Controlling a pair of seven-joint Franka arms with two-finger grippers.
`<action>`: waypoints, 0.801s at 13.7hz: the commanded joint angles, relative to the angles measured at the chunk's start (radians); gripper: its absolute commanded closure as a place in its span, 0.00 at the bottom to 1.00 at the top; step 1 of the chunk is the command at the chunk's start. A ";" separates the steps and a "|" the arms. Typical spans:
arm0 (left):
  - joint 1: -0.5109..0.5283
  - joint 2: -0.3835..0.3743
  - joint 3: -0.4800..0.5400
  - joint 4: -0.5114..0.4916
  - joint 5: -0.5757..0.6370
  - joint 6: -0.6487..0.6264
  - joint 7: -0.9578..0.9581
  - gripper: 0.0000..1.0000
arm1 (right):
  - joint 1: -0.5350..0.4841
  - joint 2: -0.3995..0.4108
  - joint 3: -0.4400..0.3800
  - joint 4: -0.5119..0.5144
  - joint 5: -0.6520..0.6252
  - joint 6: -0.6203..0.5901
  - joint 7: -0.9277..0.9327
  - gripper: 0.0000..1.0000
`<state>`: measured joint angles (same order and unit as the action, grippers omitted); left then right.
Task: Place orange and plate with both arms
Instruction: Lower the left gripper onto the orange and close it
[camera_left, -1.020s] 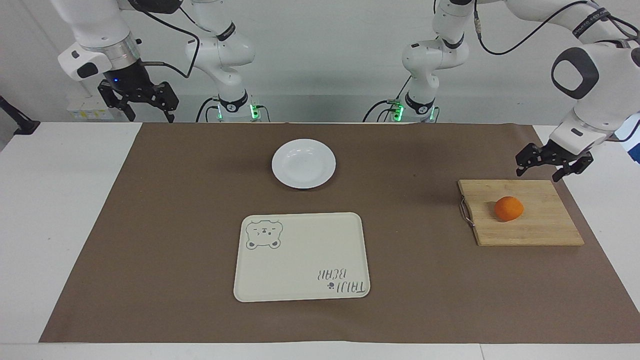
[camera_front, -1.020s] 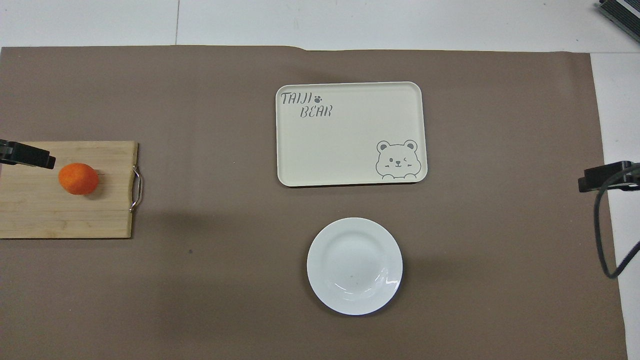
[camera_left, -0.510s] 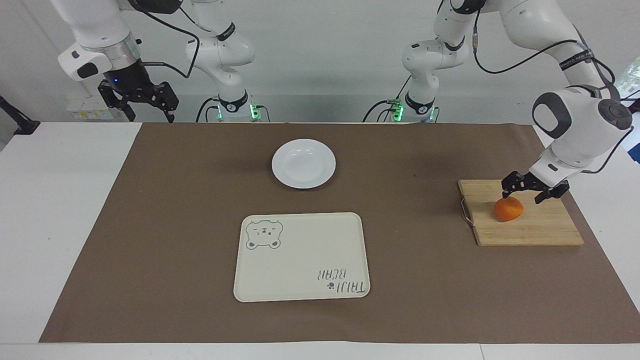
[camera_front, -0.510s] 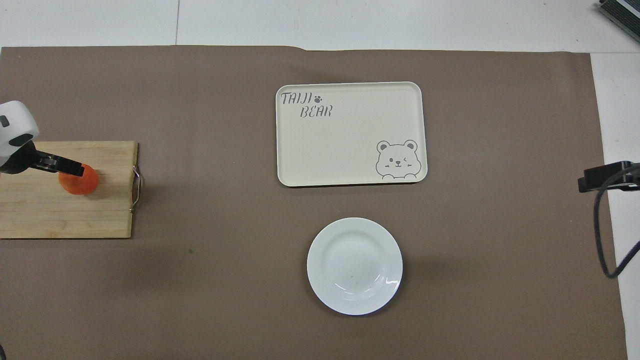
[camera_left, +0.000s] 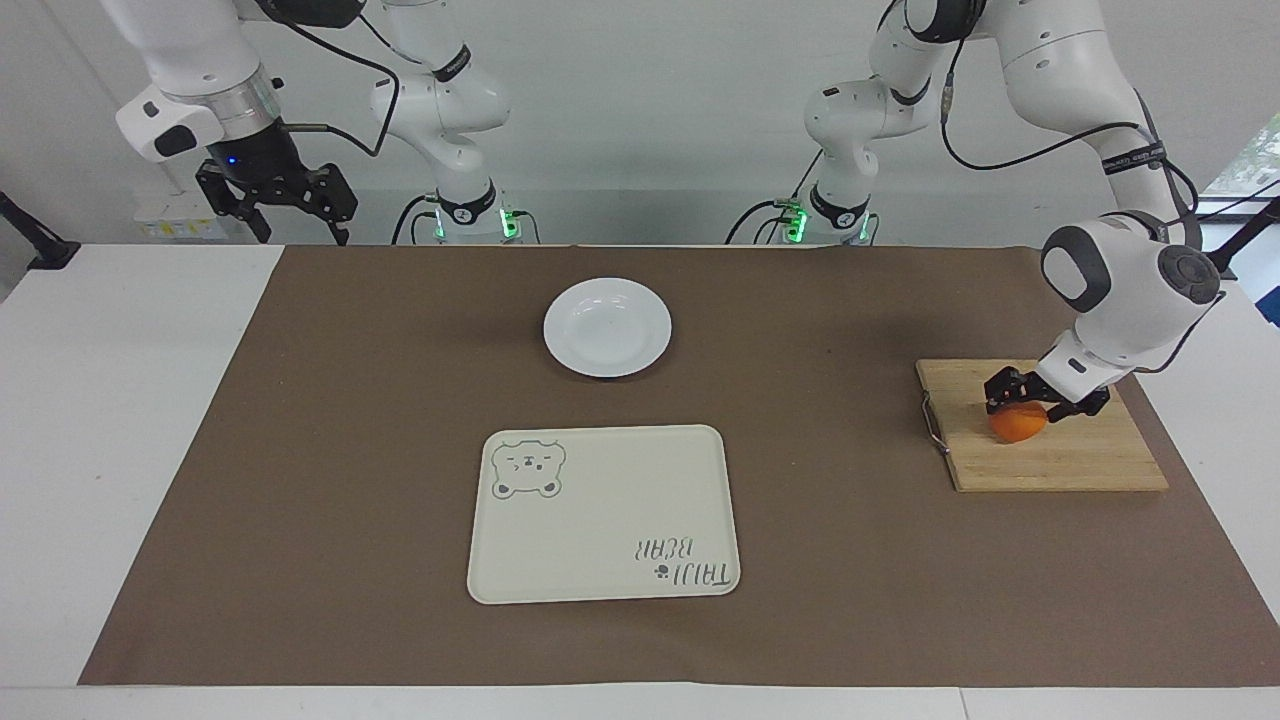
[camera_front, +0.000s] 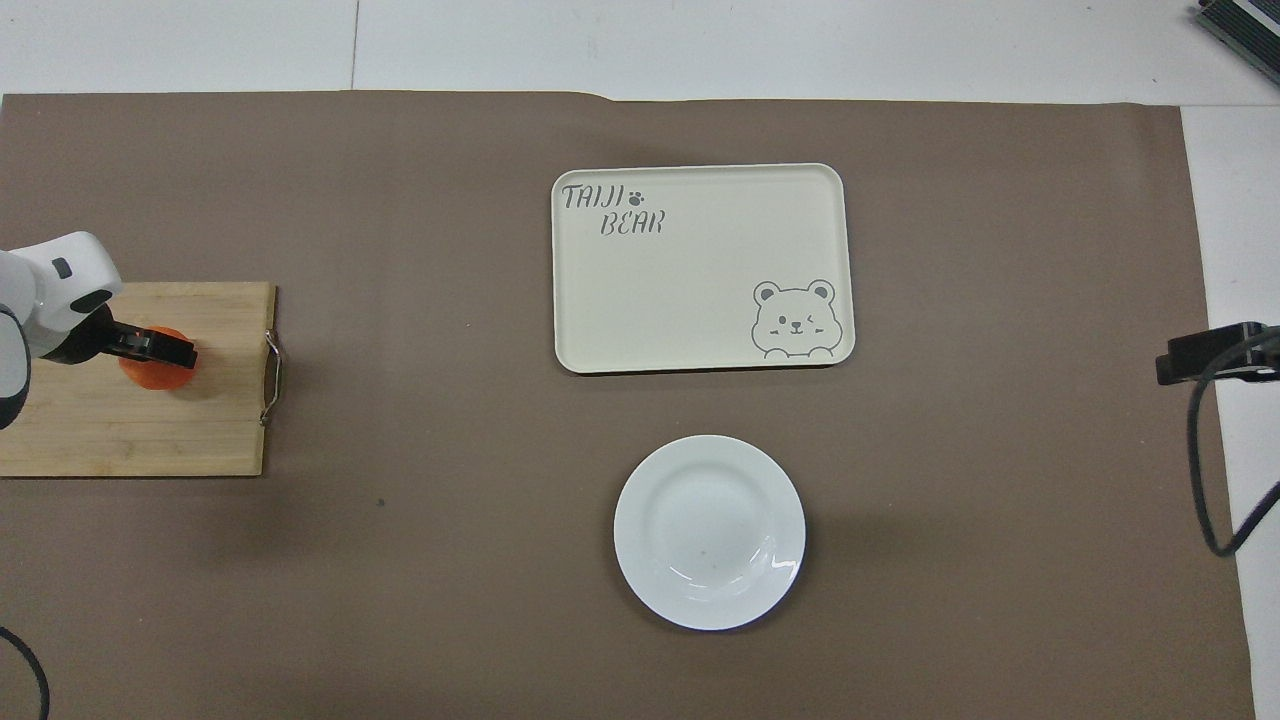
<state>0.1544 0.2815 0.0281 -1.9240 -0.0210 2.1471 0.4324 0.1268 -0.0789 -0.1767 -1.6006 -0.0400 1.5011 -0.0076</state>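
Closing in on the fruit, the left gripper (camera_left: 1040, 402) sits low on the orange (camera_left: 1020, 427), its fingers set on either side of it and close against it, though whether they have clamped yet cannot be told.

Nearest the robots lies the plate (camera_left: 607, 327), bare, alone on the brown mat (camera_left: 350, 450) in the middle of the bench (camera_left: 100, 450), nothing touching it. The right gripper (camera_left: 290, 205) waits up in the air over the right arm's end of the bench, well apart from the plate, fingers spread and holding nothing.

Next out, at the left arm's end, the wooden cutting board (camera_left: 1080, 450) carries the orange, which rests on the wood with the left gripper right over it.

Farthest from the robots sits the cream tray with the bear drawing (camera_left: 600, 520), with nothing on it.

So the score reads early: neither orange nor plate has been lifted or placed. The orange pickup looks to be the step in hand; the lift, the carry, the plate's own grasp and both placements all seem left to do.
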 joint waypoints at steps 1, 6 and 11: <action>0.011 0.021 -0.007 -0.035 -0.008 0.059 0.016 0.00 | -0.004 -0.009 0.005 -0.010 -0.018 -0.002 -0.018 0.00; 0.008 0.019 -0.005 -0.021 -0.008 0.039 0.002 1.00 | -0.004 -0.009 0.005 -0.012 -0.018 -0.004 -0.018 0.00; 0.002 -0.030 -0.005 0.060 -0.008 -0.090 -0.018 1.00 | -0.004 -0.015 0.005 -0.018 -0.018 -0.007 -0.018 0.00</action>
<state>0.1548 0.2964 0.0264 -1.8899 -0.0216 2.1256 0.4290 0.1268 -0.0789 -0.1767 -1.6019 -0.0400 1.4993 -0.0076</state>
